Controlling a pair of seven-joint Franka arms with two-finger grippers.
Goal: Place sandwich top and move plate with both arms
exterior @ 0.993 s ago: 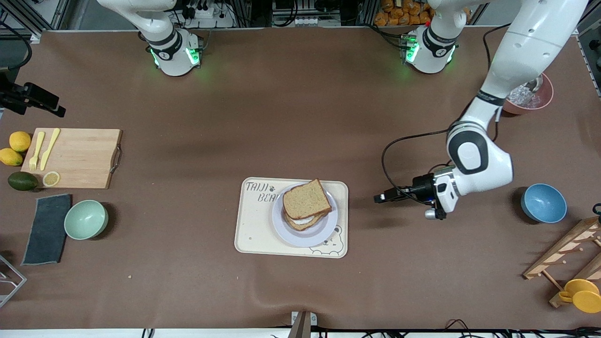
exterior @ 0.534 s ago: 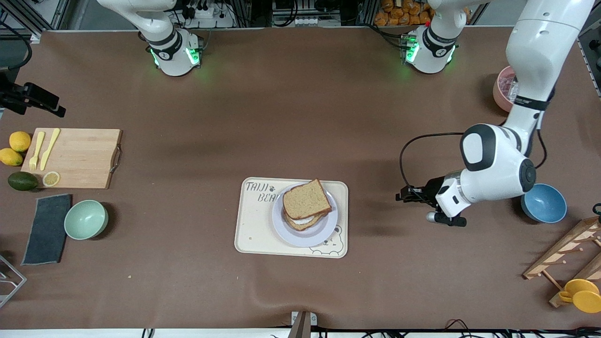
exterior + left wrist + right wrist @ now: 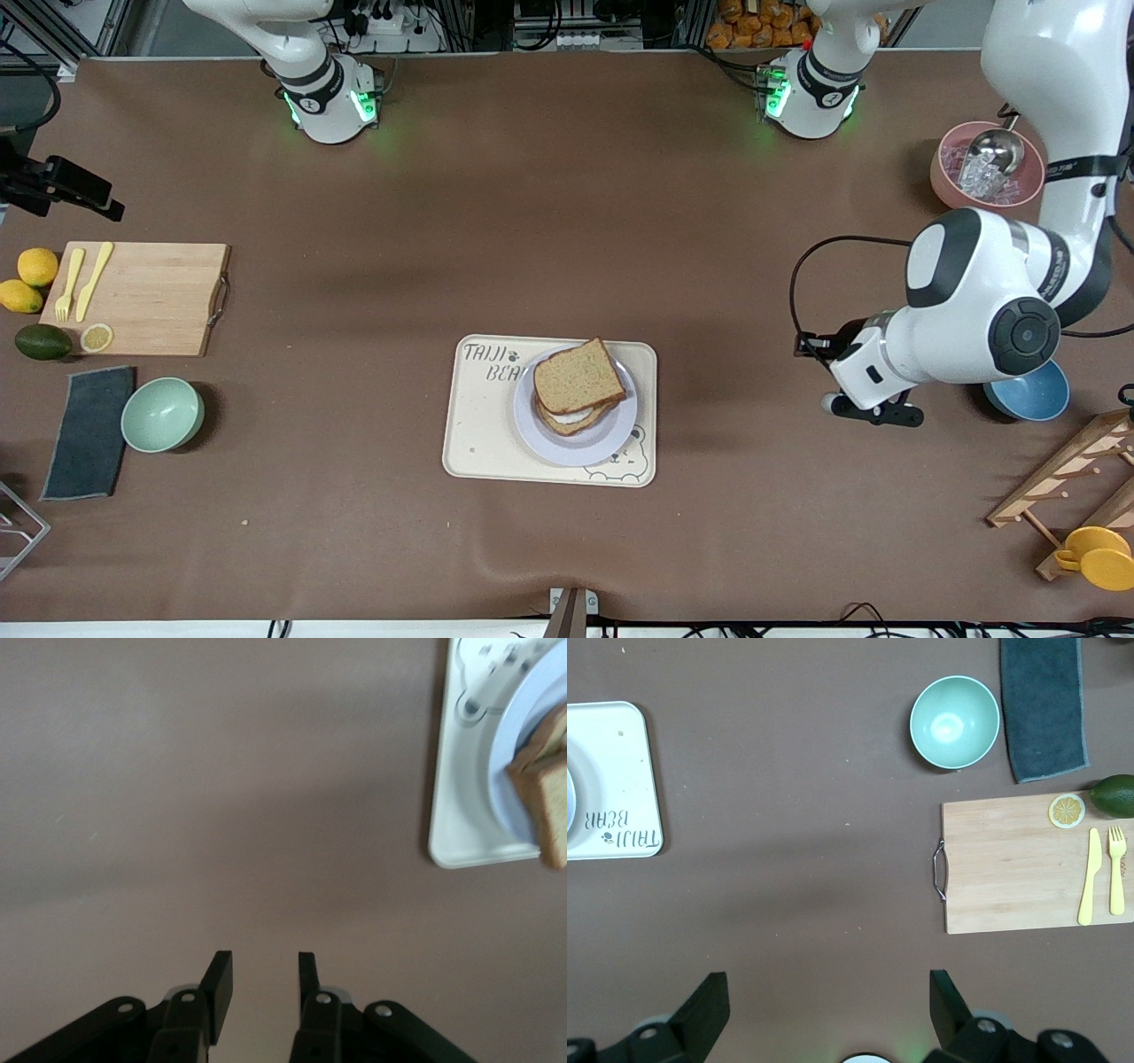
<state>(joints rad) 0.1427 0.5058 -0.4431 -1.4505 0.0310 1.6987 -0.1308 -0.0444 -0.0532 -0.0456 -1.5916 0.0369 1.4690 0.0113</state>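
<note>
The sandwich top, a plain brown bread slice, lies on the stacked sandwich on the lavender-white plate, which sits on the cream bear-print tray near the middle of the brown surface. The left gripper hangs over bare surface toward the left arm's end of the table, its fingers parted by a narrow gap with nothing between them; a corner of the tray, the plate's rim and the bread's edge show well apart from the fingertips, off to one side of where they point. In the front view that gripper is mostly hidden by the left arm's wrist, which partly covers a blue bowl; a pink bowl holding a metal scoop stands farther from the front camera. The right gripper is raised high over the surface, fingers spread wide and holding nothing; ahead of them lie a green bowl, a dark cloth and a wooden cutting board carrying a yellow knife, a yellow fork and a lemon slice, with an avocado just beside it. Two lemons rest by the board's outer edge.
</note>
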